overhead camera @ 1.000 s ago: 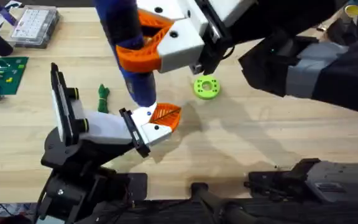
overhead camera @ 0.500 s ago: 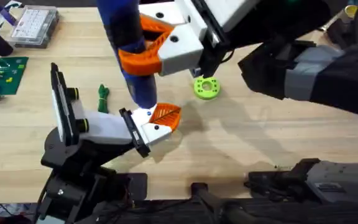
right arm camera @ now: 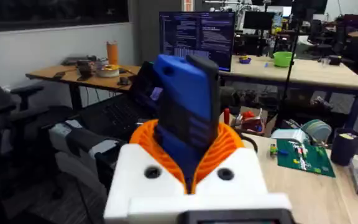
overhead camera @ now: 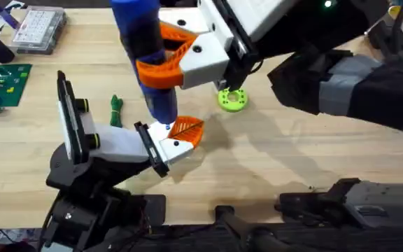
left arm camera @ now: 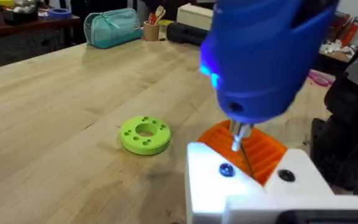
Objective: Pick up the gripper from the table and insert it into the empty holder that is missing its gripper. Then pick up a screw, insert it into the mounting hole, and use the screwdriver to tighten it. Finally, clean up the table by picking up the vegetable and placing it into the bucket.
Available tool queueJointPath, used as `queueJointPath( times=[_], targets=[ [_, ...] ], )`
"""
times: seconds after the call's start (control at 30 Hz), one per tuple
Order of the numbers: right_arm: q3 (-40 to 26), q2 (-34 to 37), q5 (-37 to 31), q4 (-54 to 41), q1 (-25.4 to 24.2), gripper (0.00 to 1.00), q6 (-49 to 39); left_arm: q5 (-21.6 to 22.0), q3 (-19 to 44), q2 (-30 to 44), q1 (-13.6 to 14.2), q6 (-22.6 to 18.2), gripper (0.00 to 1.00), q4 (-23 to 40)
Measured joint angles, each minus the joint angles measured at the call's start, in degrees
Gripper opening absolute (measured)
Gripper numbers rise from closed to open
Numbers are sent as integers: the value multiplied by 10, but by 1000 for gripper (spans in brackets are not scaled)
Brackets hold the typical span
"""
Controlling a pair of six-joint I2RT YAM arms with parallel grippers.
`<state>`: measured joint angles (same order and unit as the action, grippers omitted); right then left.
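- Right tool (overhead camera: 161, 52), orange ribbed pads clamped on the thick blue-handled screwdriver (overhead camera: 145, 56), holds its thin metal tip over the mounted white-and-orange gripper (overhead camera: 177, 136).
- Tightening step; next, keep the tip seated.
- Left tool's opening: cannot tell.

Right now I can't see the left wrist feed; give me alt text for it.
A blue screwdriver points its metal tip down between two dark holes in a white block with an orange ribbed finger. A lime-green ring lies beside it on the wooden table.
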<state>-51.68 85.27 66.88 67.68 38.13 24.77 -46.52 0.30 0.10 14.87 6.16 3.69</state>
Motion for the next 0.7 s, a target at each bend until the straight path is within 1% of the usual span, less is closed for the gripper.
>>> queueJointPath(
  times=[0.5, 0.7],
  targets=[
    [0, 0, -11, 0, 8, 26, 0, 0, 0, 0, 0, 0, 18, 0],
    [0, 11, -13, 0, 8, 26, 0, 0, 0, 0, 0, 0, 20, 0]
  ],
)
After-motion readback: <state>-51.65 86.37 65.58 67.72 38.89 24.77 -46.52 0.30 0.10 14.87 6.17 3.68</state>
